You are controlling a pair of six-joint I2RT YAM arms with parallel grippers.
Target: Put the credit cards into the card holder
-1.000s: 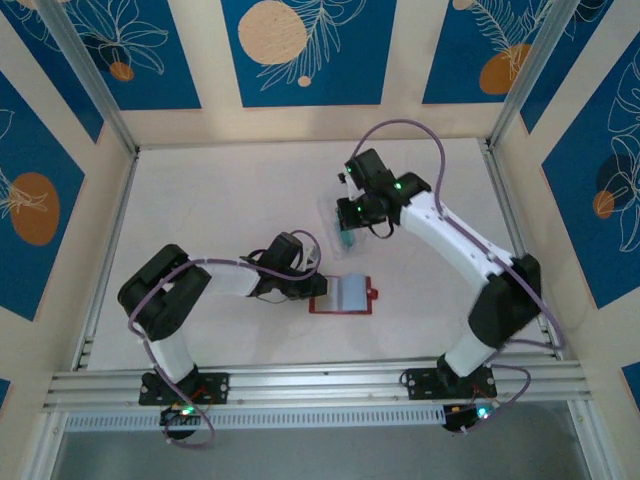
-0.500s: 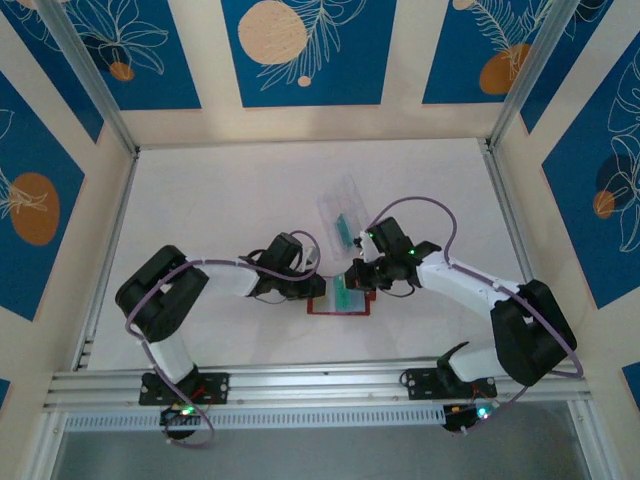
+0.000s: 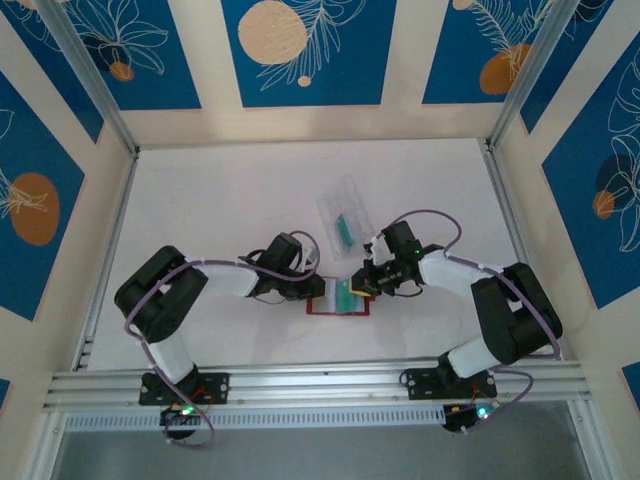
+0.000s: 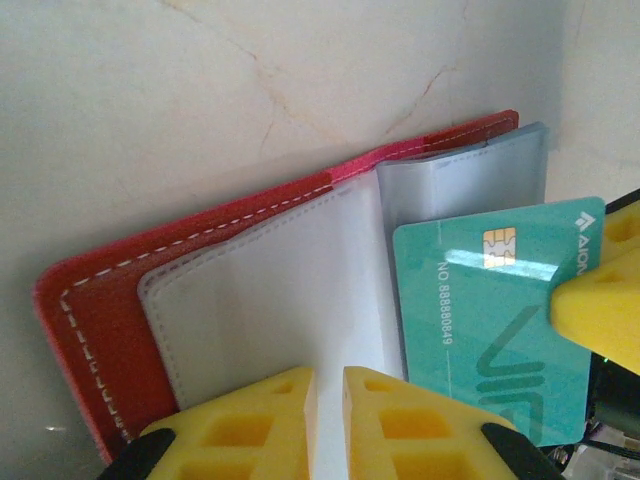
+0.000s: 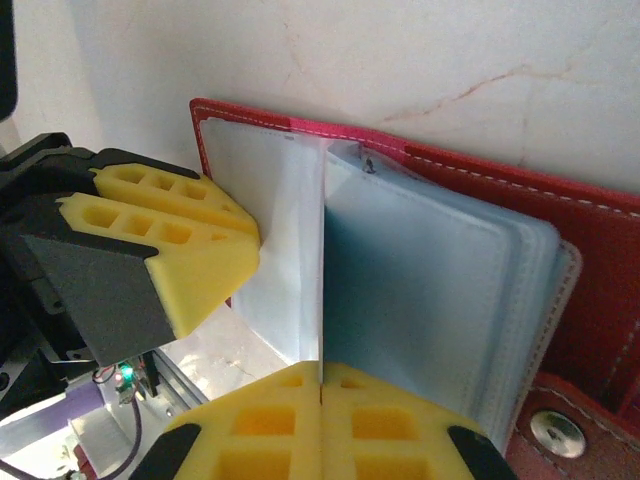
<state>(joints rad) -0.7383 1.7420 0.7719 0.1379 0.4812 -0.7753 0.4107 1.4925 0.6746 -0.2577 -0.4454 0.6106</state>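
The pale marbled table (image 3: 220, 200) is seen with a clear plastic case (image 3: 335, 200) lying towards its middle, and the red card holder (image 4: 100, 310) is laid open nearer the front edge, between the two grippers; one clear sleeve (image 4: 270, 290) of it is pressed down by the nearly closed fingers of the left gripper (image 4: 330, 405). The right gripper (image 5: 321, 385) is clamped, fingers together, on the edge of a teal credit card (image 4: 480, 320), which is held tilted over the open sleeves, beside the fold; a second credit card (image 3: 343, 229) is seen inside the case
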